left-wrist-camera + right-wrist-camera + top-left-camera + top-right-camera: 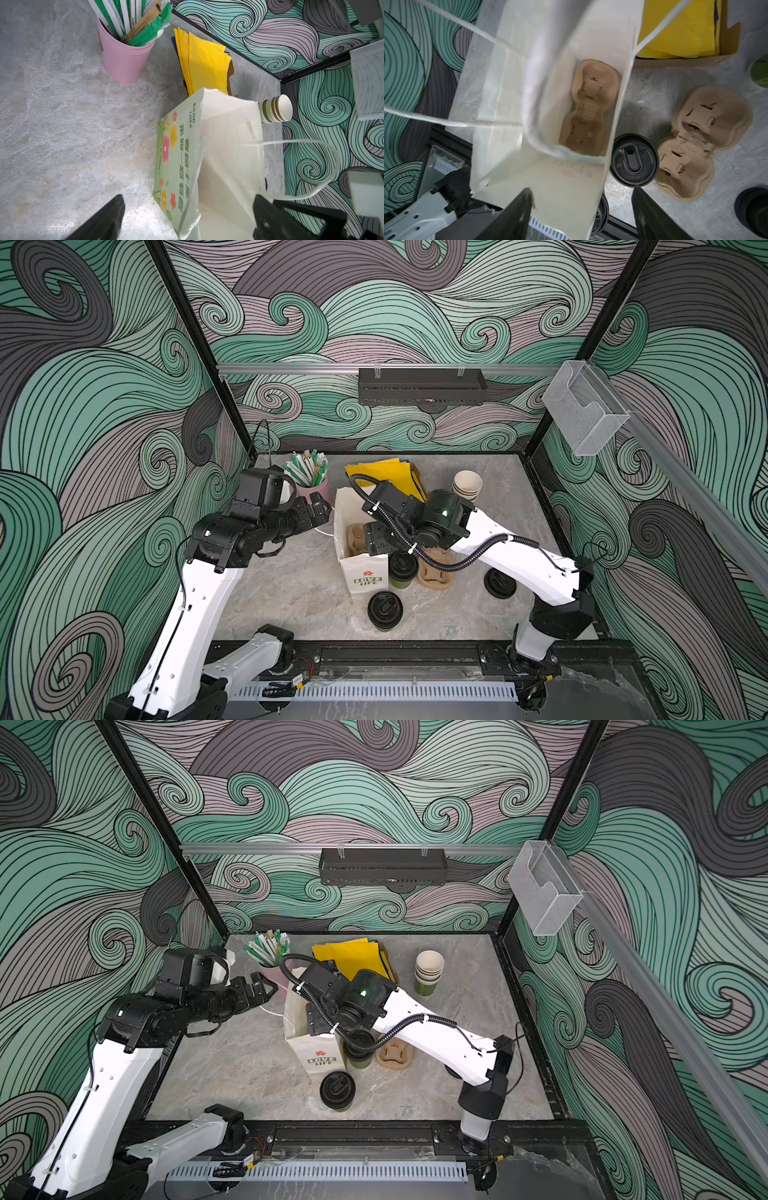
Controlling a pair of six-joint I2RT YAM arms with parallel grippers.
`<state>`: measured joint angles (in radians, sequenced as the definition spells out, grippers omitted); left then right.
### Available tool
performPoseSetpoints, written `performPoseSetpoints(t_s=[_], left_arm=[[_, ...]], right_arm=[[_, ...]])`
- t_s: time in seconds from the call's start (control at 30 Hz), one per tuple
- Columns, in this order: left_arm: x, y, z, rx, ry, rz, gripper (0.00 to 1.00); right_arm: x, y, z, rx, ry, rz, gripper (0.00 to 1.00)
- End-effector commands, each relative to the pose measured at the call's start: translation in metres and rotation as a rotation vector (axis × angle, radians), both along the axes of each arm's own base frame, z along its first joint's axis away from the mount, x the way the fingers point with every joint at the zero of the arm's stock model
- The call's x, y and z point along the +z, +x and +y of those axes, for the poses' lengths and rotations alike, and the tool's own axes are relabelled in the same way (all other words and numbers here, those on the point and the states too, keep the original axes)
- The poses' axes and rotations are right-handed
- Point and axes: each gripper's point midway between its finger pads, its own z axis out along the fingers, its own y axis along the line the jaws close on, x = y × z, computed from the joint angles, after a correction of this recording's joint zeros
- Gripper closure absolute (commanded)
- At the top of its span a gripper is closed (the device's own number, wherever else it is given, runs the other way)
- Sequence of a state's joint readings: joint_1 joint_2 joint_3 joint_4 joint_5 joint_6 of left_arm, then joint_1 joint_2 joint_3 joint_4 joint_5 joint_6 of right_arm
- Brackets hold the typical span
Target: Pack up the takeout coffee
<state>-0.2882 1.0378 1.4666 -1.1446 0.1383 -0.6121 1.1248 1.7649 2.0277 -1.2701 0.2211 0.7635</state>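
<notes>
Takeout coffee [401,570]: green paper cup with a black sip lid, standing upright on the counter [291,593]. It is just beside the right wall of the paper bag [365,578], between the bag and a pulp cup carrier [434,574] that lies on the counter.

Paper bag: upright, mouth open, handles hanging loose. A second pulp carrier [589,108] lies flat on its bottom.

Right jaws: spread, gripping nothing, poised over the bag's rim, high above the coffee.

Left jaws: spread wide, gripping nothing, by the bag's left wall and near its handle.

Second lidded cup [385,610]: upright, in front of the bag.

Loose black lid [500,583]: on the counter, partly under the right arm.

Along the back: stack of lidless cups [467,485], yellow napkins [386,475], pink cup of wrapped straws [311,481].
</notes>
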Motion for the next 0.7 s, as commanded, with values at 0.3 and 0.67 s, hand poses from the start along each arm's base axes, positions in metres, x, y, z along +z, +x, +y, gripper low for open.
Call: performPoseSetpoints(t_s=[0.3, 0.67], left_arm=[[-0.017, 0.011, -0.001, -0.036, 0.001, 0.02, 0.16], [-0.02, 0.013, 0.001, -0.052, -0.035, 0.045, 0.1]], right_arm=[[-0.014, 0.028, 0.003, -0.016, -0.091, 0.002, 0.67], [-0.011, 0.038, 0.028, 0.089, -0.066, -0.001, 0.94]])
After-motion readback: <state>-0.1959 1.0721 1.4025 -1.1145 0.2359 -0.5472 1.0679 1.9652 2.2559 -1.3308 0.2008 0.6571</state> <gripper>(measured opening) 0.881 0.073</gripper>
